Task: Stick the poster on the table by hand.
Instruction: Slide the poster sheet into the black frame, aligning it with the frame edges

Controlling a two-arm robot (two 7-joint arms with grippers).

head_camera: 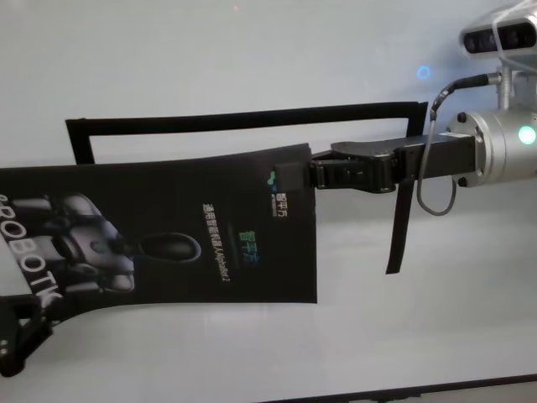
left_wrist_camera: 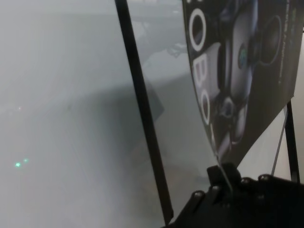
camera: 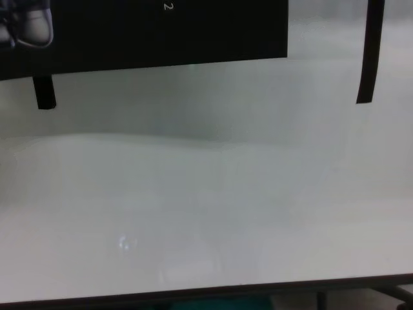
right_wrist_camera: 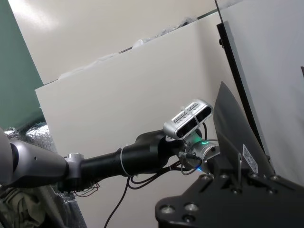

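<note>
Over the table's (head_camera: pixel 252 67) middle the poster (head_camera: pixel 168 235) hangs between both arms: right gripper (head_camera: pixel 294 176) pinches its far corner, left gripper (left_wrist_camera: pixel 223 178) its other end. Tape frame (head_camera: pixel 243 119) waits beneath; sticking not yet done.

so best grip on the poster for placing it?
By its two short edges, pinched edge-on from outside, as it is held now: the right gripper clamps the right edge, the left gripper the left edge. The poster is a thin sheet that bows between them, so end grips keep it spread over the table.
</note>
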